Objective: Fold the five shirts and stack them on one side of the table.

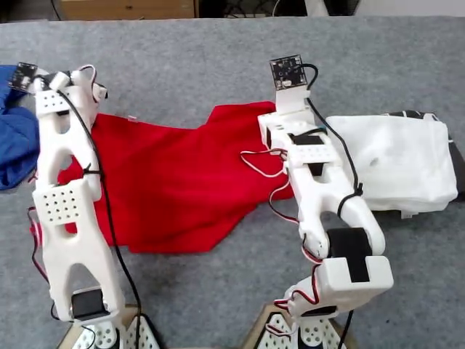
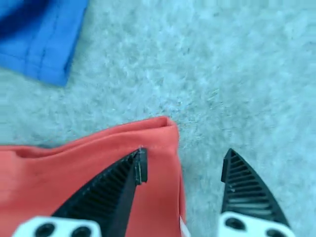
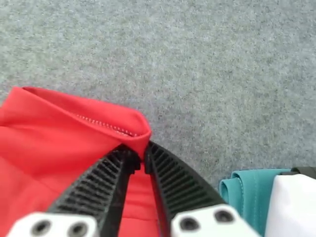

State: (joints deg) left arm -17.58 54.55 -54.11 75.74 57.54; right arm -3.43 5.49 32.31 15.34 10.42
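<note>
I noted red shirt (image 1: pixel 174 174) spread across middle of grey table (image 1: pixel 182 58). Right gripper (image 3: pixel 144 150): jaws narrow, clamped on folded hem corner of red shirt. Left gripper (image 2: pixel 185 157): jaws wide, one finger over opposite corner of red shirt, other over bare table. Blue shirt (image 1: pixel 14 145) lay bunched at left edge. White shirt (image 1: pixel 392 163) lay folded at right, teal shirt (image 3: pixel 244 190) just beside it.
</note>
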